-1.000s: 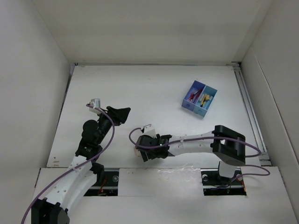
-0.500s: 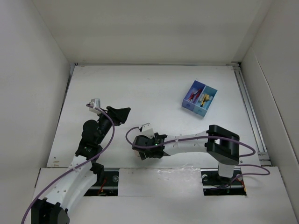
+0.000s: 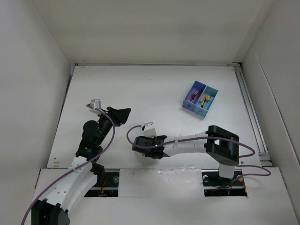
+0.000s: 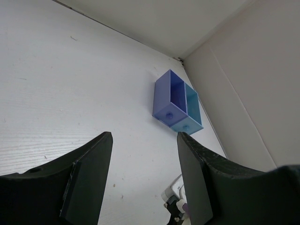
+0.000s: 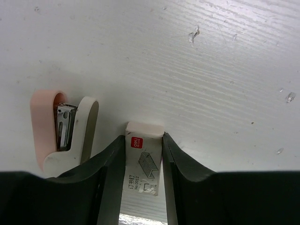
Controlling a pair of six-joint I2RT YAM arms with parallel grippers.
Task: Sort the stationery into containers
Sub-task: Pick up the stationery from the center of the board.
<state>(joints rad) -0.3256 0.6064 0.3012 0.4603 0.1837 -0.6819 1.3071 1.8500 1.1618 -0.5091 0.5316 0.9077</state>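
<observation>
Presently the right gripper (image 5: 144,141) pinches the white staple box (image 5: 143,164) between its fingers. The pink stapler (image 5: 65,123) lies just outside one finger; lifting may drag it. The left gripper (image 4: 144,140) is spread, empty.

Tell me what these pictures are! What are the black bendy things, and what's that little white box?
They are two robot arms bolted to a white table. Each ends in a two-fingered claw. One picture looks down from above; the other two come from small cameras on the wrists, so you see each claw's own fingers. The left claw is open and holds nothing. It faces a square box with a dark blue half and a light blue half. The right claw grips a small white box with staples drawn on it, lying on the table. Beside it lies a pink-and-cream mini stapler.
</observation>
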